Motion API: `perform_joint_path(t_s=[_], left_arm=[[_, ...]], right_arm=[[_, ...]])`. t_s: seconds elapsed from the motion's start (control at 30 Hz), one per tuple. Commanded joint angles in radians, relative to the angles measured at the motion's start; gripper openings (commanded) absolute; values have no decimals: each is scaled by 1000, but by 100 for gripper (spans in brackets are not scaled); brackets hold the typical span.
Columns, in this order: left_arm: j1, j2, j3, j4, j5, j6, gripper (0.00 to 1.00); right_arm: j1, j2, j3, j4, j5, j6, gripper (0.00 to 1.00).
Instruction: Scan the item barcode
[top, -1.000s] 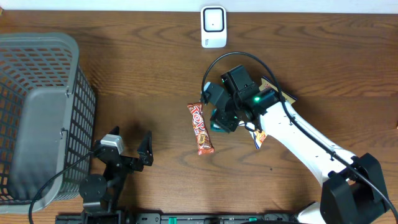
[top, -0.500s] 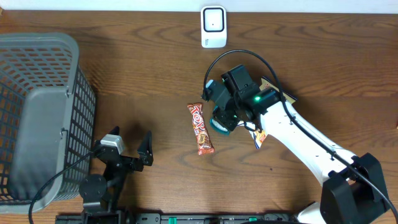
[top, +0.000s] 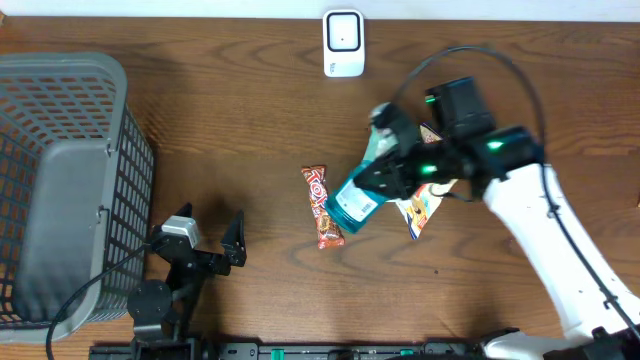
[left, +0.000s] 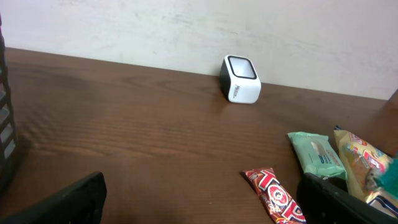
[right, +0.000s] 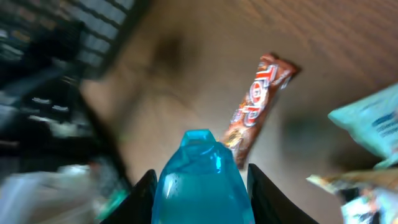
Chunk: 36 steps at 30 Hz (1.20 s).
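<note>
Blue bottle (top: 352, 203) is clamped in my right hand (top: 388, 172), held tilted over the table (top: 220, 120), its far end just beside the red candy bar (top: 322, 206). Snack packets (top: 422, 208) lie under the arm. The white scanner (top: 343, 43) sits at the far edge, bare wood between. My left hand (top: 210, 230) rests wide open by the grey basket (top: 135, 170).

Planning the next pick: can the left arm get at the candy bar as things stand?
Probably yes. Only bare table lies between the left arm and the candy bar, and its jaws stand open. The blue bottle held by the right arm hangs close beside the bar.
</note>
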<state>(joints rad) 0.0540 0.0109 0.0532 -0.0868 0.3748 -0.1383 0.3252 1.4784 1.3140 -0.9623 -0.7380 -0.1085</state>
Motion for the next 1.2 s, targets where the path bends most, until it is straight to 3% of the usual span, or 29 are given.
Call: perform_joint_path(t_s=[0.0,0.27,0.53,0.87,1.17], left_arm=[[-5,-7,-17,-29,2,-9,98],[-5,-7,-17,-29,2,-9,98],[-5,-7,-17,-29,2,-9,98],[-5,-7,-17,-29,2,-9,98],[-5,-7,-17,-29,2,-9,98]], right_arm=[[-84,-3,8,-40,-304,30,4],[-169,20,-120,72,-388,-4,5],[-174,118,-330,425,-820,71,5],[-175,158,-340,420,-823,192,5],[-176,158,-340,421,-820,209,1]])
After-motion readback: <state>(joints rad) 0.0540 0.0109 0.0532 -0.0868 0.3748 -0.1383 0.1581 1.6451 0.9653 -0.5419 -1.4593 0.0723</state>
